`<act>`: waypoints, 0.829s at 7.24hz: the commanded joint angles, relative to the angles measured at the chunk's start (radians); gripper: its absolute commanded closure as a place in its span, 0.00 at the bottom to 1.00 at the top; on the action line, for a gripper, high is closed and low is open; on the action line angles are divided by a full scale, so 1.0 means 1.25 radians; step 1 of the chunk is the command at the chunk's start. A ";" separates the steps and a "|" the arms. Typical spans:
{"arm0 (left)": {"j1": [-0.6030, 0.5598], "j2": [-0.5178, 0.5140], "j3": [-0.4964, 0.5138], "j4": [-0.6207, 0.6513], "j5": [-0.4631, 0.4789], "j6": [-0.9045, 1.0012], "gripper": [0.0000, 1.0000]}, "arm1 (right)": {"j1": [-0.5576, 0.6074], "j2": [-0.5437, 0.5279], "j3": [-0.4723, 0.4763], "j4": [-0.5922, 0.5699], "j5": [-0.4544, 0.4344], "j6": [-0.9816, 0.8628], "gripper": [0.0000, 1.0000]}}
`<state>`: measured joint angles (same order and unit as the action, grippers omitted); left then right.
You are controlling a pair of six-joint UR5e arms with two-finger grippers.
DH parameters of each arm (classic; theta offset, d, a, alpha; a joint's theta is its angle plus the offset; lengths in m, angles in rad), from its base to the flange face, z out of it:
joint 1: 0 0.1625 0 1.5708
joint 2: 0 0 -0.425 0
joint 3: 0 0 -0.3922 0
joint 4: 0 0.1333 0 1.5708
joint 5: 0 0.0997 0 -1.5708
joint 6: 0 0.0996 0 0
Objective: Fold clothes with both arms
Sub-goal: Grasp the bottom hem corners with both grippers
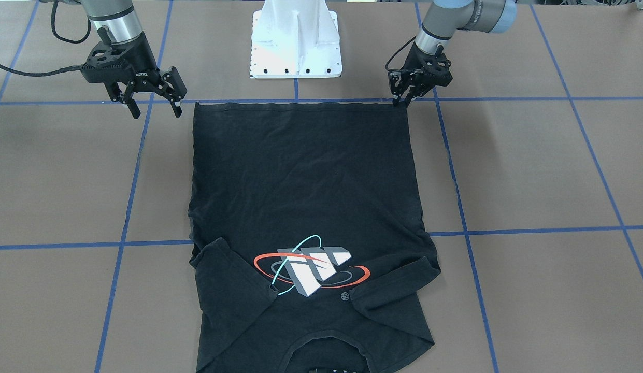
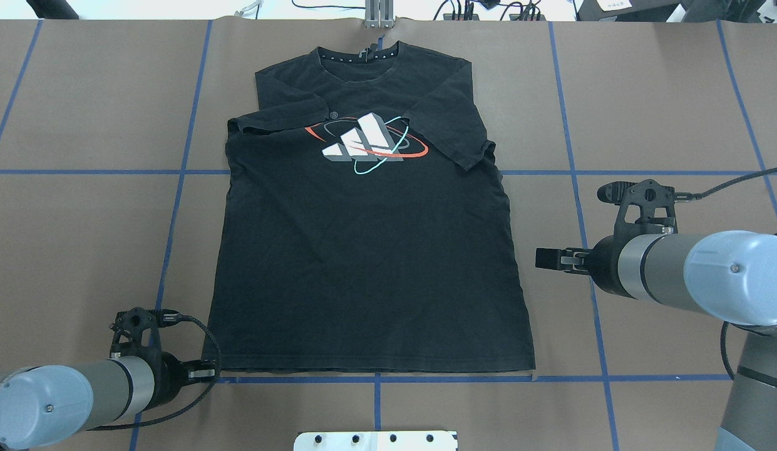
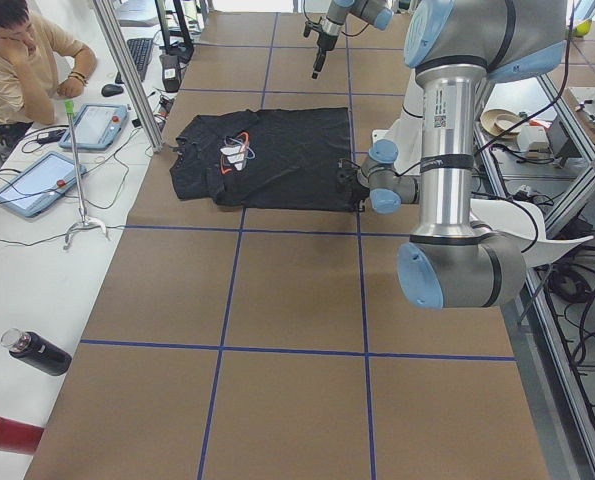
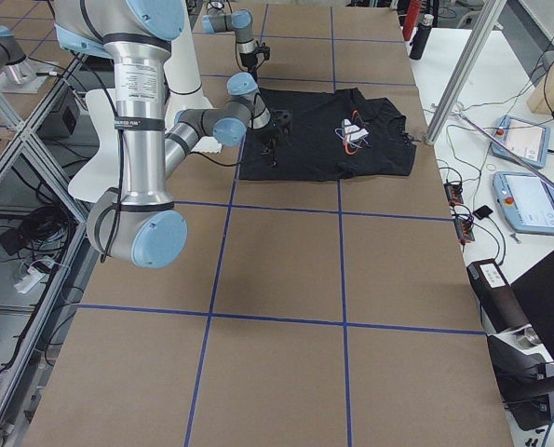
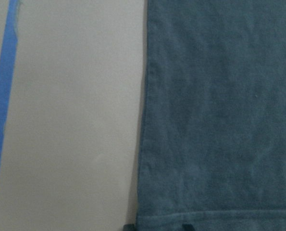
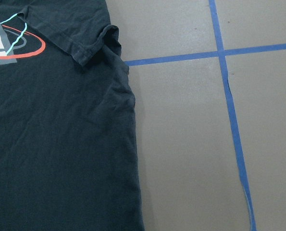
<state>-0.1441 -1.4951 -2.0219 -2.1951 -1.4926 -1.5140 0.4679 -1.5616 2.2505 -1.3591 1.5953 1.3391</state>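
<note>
The black T-shirt [image 1: 300, 176] lies flat, print up, mid-counter [image 1: 533, 166]. The left pincer [image 1: 400, 102], narrow, touches its near hem corner; grip unclear. The right pincer [image 1: 154, 110] hangs wide beside the other corner.

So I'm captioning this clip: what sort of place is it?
Probably a robotics lab: a left arm and right arm stand at a brown table gridded with blue tape, and a person sits by tablets on a side bench.
</note>
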 commanded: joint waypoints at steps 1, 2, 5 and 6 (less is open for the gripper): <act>-0.001 0.002 -0.001 0.000 0.001 0.001 1.00 | -0.001 0.000 0.000 0.000 0.000 0.000 0.00; -0.001 0.003 -0.006 0.000 0.009 0.001 1.00 | -0.004 0.000 0.000 0.000 0.000 0.000 0.00; -0.003 0.004 -0.048 0.002 0.011 0.001 1.00 | -0.064 -0.039 0.005 0.001 -0.024 0.056 0.00; -0.006 0.004 -0.061 0.002 0.011 0.001 1.00 | -0.105 -0.070 0.006 0.006 -0.048 0.077 0.00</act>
<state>-0.1487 -1.4896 -2.0789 -2.1922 -1.4790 -1.5124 0.3907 -1.6102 2.2551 -1.3563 1.5670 1.4001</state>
